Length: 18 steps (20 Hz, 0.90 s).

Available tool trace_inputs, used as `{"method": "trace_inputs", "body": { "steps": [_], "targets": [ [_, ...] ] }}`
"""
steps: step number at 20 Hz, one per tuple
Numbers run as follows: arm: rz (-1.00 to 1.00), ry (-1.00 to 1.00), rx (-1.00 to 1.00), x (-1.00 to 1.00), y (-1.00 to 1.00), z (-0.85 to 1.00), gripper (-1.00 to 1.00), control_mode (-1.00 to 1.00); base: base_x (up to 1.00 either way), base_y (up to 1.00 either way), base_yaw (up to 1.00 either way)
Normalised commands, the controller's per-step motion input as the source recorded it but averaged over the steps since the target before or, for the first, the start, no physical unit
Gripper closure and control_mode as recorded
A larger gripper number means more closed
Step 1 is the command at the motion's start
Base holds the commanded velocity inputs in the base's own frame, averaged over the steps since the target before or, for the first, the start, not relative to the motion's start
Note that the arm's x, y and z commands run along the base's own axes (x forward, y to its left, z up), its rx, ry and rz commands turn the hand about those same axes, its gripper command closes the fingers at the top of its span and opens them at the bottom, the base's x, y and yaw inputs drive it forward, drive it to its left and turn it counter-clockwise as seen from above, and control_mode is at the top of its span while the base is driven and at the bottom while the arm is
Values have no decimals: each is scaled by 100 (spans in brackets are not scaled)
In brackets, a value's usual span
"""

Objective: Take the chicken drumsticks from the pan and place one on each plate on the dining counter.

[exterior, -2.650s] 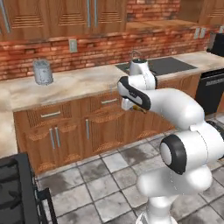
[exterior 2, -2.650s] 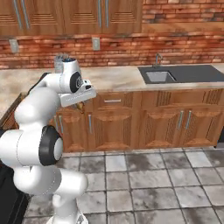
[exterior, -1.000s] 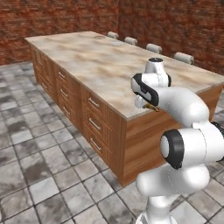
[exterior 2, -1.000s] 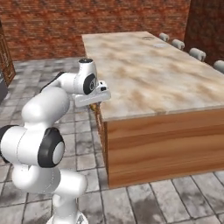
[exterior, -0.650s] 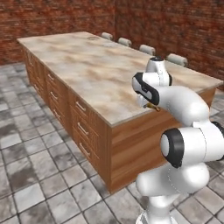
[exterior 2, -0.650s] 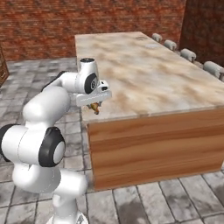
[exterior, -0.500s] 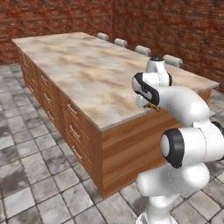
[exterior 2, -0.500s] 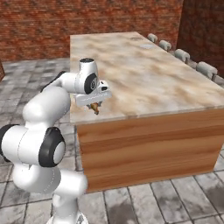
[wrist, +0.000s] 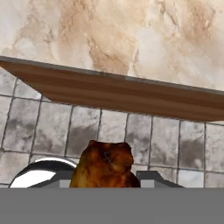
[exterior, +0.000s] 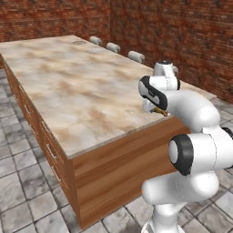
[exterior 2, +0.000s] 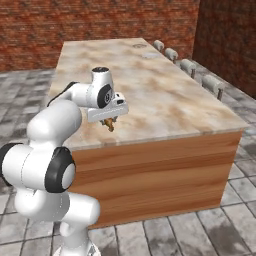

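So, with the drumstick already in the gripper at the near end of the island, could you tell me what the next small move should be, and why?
Probably carry on along the dining counter toward its far end. The gripper holds a chicken drumstick at the near edge, while the plates look to lie far up the top, beyond easy reach from here.

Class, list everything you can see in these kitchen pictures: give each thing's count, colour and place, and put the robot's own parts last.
Dining counter: one, beige-and-brown marbled stone top on a brown wooden base, ahead of the robot.
Stools: several pale ones, along the counter's far side.
Plates: two small pale round shapes, at the counter's far end.
Chicken drumstick: one, golden-brown, held above the grey tiled floor.
Brick walls: red-brown, behind the counter.
Gripper: one, jaws shut on the drumstick, at the counter's near edge.
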Motion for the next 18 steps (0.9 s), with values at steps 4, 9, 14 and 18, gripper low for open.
{"method": "trace_inputs", "body": {
  "steps": [4,9,14,18],
  "targets": [
    [0,0,0,0,0,0,100,100,86,-38,0],
    [0,0,0,0,0,0,100,100,71,-50,-1],
    [0,0,0,0,0,0,100,100,42,-73,0],
    [0,0,0,0,0,0,100,100,29,-81,0]
  ]
}}
